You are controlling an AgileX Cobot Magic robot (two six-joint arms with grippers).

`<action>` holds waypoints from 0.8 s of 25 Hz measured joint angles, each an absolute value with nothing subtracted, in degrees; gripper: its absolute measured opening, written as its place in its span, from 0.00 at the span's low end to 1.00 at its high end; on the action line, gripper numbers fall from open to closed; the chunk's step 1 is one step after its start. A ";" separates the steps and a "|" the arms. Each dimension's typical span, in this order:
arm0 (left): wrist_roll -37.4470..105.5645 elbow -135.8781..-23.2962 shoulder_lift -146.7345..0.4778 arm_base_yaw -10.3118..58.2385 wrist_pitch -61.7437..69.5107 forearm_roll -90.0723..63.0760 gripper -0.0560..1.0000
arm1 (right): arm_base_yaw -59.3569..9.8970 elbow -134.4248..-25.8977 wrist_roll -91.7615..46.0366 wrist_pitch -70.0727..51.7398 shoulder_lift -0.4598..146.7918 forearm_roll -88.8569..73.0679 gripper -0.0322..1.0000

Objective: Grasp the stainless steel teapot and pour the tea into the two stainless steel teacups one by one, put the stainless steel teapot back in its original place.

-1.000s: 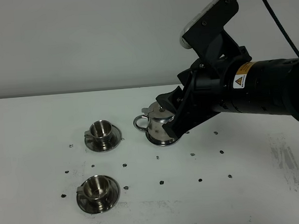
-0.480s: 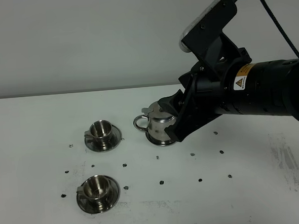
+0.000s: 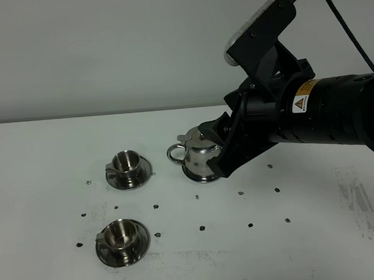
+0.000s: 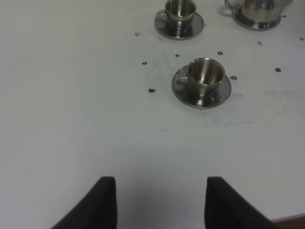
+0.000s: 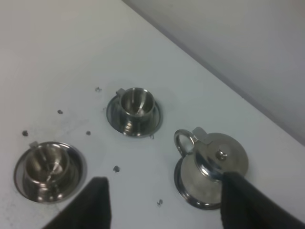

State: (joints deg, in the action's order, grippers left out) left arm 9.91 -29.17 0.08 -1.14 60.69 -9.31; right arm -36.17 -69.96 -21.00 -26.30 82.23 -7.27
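Grasp step, by the look of it. The shiny stainless steel teapot (image 3: 199, 157) with flared base, flat knobbed lid and loop handle stands unheld near the white bench's (image 3: 307, 234) far edge. Right fingers (image 5: 236, 200) are spread wide, one at the pot's side; contact unclear. Next: centre on the pot and close; the mirror finish is likely slippery. Two small polished steel cups on saucers, far cup (image 3: 126, 161) and near cup (image 3: 119, 233), sit toward the left edge. Left fingers (image 4: 107, 200) wide, empty.
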 joint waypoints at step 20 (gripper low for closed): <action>9.97 -29.17 0.08 -1.14 60.69 -9.31 0.51 | -36.17 -86.58 -18.82 -27.73 103.68 -5.44 0.53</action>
State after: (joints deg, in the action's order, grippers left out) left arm 9.97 -29.17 0.08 -1.14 60.69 -9.31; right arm -36.17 -86.58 -18.82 -27.73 103.68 -5.44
